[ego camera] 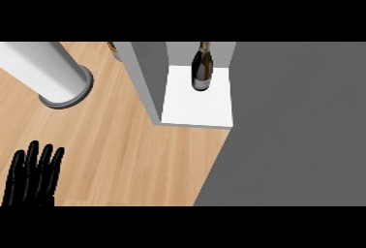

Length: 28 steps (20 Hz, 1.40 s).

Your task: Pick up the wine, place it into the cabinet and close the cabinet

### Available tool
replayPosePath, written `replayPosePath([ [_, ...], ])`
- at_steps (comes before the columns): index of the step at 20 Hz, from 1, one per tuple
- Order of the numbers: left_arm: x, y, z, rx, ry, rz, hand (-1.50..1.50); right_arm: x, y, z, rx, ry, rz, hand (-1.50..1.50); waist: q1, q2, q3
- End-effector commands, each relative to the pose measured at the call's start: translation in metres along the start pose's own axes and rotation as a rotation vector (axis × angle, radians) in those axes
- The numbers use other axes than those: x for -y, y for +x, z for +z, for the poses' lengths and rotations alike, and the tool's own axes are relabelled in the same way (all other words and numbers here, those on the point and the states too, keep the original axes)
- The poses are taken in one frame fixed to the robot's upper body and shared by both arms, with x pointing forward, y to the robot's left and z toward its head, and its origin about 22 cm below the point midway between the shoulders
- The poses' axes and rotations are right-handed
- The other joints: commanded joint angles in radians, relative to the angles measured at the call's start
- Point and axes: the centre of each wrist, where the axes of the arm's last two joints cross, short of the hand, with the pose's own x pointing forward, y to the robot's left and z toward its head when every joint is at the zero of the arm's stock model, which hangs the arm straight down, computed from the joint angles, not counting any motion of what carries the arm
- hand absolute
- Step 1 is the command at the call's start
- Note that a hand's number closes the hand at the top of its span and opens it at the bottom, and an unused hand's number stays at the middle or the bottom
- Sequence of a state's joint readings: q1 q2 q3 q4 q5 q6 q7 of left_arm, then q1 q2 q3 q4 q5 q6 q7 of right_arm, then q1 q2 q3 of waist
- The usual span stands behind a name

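The wine bottle [202, 68] stands upright on the cabinet [196, 104] shelf. Probably glass: heavy, rigid, slippery, fragile; grasp mid-body. Left hand [32, 174] rests with fingers straight; right hand unseen.

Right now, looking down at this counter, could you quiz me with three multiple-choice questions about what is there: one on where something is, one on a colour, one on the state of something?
1. Where is the wine bottle?
A. lying on the wooden counter
B. standing upright on the white shelf inside the cabinet
C. held in a hand

2. What colour is the hand at the lower left?
A. black
B. white
C. red

3. How is the cabinet at this moment?
A. shut
B. open, its inside showing
C. tipped over

Answers:
1. B, the bottle stands on the white shelf between the grey walls.
2. A, the left hand is black, fingers straight and pointing up.
3. B, the shelf and the bottle on it are in plain sight.
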State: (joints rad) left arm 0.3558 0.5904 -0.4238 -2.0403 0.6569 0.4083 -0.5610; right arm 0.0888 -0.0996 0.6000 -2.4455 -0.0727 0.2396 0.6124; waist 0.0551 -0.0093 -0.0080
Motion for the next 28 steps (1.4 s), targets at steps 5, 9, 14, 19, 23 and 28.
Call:
replayPosePath([
  [5, -0.030, 0.022, -0.003, 0.010, -0.036, 0.016, -1.50, -0.045, 0.015, -0.055, 0.072, 0.111, -0.041, 1.50, 0.017, 0.003, 0.000],
  [9, -0.053, 0.032, -0.010, 0.017, -0.030, 0.016, -1.50, -0.051, 0.024, -0.083, 0.087, 0.104, -0.054, 1.50, 0.009, 0.006, 0.002],
  [14, -0.062, 0.041, -0.018, 0.039, -0.052, 0.038, -1.50, -0.042, 0.028, -0.143, 0.034, 0.052, -0.042, 1.50, 0.028, 0.014, 0.002],
  [19, -0.075, 0.050, -0.018, 0.046, -0.050, 0.027, -1.50, -0.026, 0.052, -0.199, 0.029, 0.014, -0.009, 1.50, 0.041, 0.014, 0.004],
  [23, -0.092, 0.048, -0.022, 0.045, -0.058, 0.036, -1.50, -0.025, 0.063, -0.236, 0.022, 0.013, 0.005, 1.50, 0.035, 0.018, 0.004],
  [28, -0.089, 0.061, -0.028, 0.054, -0.094, 0.049, -1.50, -0.010, 0.057, -0.254, -0.151, 0.252, -0.130, 1.50, 0.055, 0.028, 0.006],
])
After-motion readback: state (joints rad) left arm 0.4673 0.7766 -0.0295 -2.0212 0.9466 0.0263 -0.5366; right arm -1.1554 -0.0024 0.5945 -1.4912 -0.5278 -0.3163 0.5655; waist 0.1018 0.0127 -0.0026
